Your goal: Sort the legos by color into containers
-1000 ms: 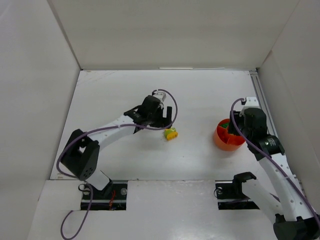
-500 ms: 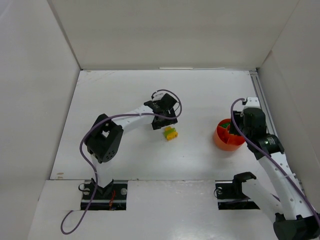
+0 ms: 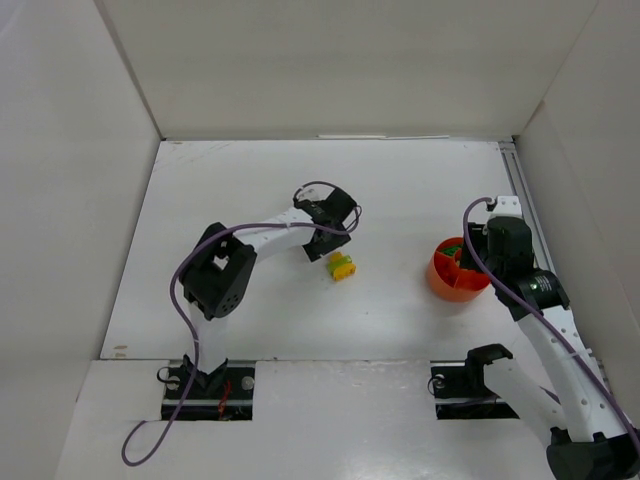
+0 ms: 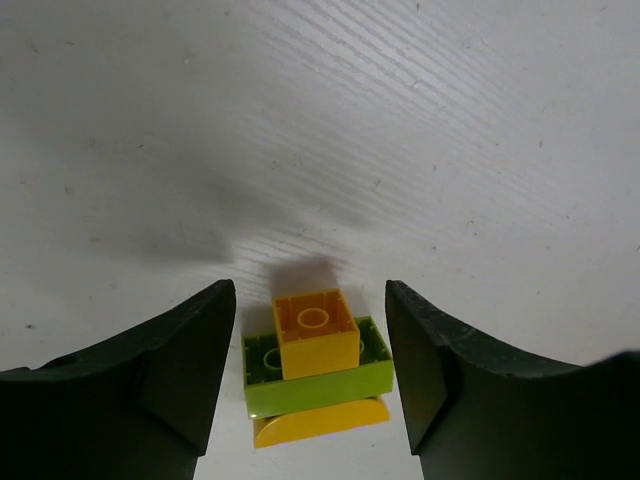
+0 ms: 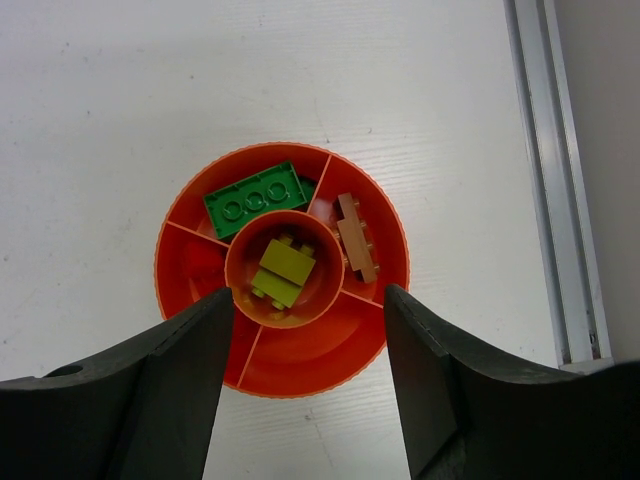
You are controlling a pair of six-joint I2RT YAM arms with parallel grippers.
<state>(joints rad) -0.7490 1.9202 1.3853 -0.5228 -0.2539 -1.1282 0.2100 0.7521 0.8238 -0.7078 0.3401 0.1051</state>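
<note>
Counter [image 3: 400, 190]: white, walled; carries everything.
Bowl [image 5: 312, 372]: orange, divided; on the counter's right side near the rail [image 5: 550, 150], directly under my right jaws.
Left jaws: spread wide, holding nothing; one finger on each side of the stack, neither touching it.
Right jaws: spread wide, empty, above the bowl.
Stack [image 3: 342, 267]: mid-counter, well apart from the bowl; yellow brick [image 4: 315, 335] on lime brick [image 4: 370, 380] on yellow curved piece [image 4: 320, 423].
In bowl: green brick [image 5: 255, 198] in one wedge, brown brick [image 5: 357, 237] in the adjoining wedge, lime lego [image 5: 283, 272] in the centre cup.
</note>
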